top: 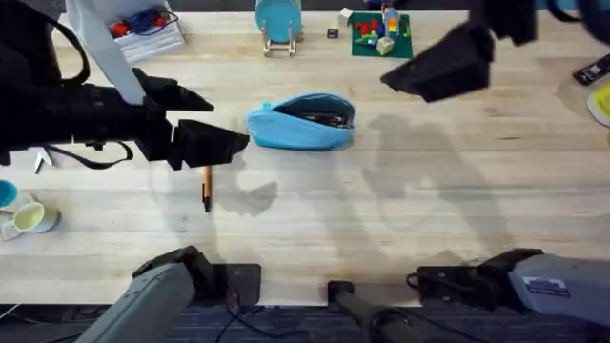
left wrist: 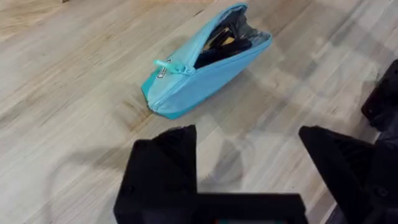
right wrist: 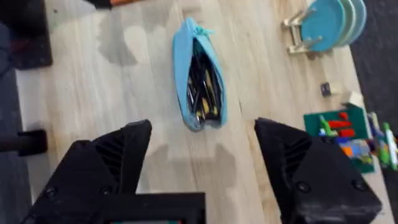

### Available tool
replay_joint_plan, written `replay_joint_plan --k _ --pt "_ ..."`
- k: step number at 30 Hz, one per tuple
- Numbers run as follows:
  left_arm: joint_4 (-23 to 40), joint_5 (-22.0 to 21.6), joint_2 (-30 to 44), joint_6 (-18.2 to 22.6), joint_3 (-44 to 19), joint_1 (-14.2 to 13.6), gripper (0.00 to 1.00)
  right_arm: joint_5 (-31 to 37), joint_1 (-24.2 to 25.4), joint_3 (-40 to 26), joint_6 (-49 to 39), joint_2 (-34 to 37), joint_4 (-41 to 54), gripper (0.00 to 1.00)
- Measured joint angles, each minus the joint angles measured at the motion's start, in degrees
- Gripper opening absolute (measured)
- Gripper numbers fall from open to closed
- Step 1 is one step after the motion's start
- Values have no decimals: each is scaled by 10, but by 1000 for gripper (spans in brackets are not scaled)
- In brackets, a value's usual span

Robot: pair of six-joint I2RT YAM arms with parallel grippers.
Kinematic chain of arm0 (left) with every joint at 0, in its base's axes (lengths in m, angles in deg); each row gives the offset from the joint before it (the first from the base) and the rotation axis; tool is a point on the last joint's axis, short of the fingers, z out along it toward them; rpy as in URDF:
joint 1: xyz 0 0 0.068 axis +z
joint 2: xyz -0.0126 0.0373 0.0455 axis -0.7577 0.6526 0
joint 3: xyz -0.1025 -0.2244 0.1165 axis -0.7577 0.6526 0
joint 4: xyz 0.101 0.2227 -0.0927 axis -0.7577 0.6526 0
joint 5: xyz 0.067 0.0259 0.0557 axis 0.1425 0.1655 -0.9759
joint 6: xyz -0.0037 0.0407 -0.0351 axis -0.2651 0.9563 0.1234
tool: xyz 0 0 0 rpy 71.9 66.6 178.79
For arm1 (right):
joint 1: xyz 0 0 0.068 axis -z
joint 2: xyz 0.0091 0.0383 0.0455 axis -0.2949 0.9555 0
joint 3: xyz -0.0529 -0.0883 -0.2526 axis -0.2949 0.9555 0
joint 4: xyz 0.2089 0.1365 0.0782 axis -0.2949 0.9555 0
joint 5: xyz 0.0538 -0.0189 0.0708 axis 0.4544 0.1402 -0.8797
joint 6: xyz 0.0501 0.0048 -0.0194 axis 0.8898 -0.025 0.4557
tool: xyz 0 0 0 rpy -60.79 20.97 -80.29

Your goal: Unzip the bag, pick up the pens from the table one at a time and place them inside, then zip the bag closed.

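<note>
The soft light-blue fabric pouch (top: 301, 122) lies mid-desk (top: 400, 219), long axis running left–right, its zipper gaping along the top over dark contents. An orange pen (top: 206, 187) points toward the robot just below the left hand (left wrist: 249, 155), whose black fingers stand apart. The right hand (right wrist: 202, 158) hangs to the right of the pouch, fingers spread, empty.

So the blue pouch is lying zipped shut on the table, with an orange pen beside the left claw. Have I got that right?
Not quite: the blue pouch is unzipped, as the right wrist view shows, with dark items visible through its gaping top. The rest holds: it lies on the table, and the orange pen lies near the left gripper.
</note>
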Motion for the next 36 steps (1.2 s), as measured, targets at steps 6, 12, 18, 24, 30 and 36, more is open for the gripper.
replay_joint_plan --k 6,12,18,24,30,36 --pt "0 0 0 0 0 0 993 47 0 96 0 -92 -38 998" --pt "0 0 0 0 0 0 993 76 0 241 0 -198 -77 997" --pt "0 0 0 0 0 0 994 96 1 340 25 -278 -89 997" --pt "0 0 0 0 0 0 994 100 1 371 101 -298 -93 997" --pt "-2 0 0 -23 0 0 994 100 1 371 155 -275 -94 997" --pt "-2 -27 0 -102 0 0 994 100 1 371 171 -239 -94 998"
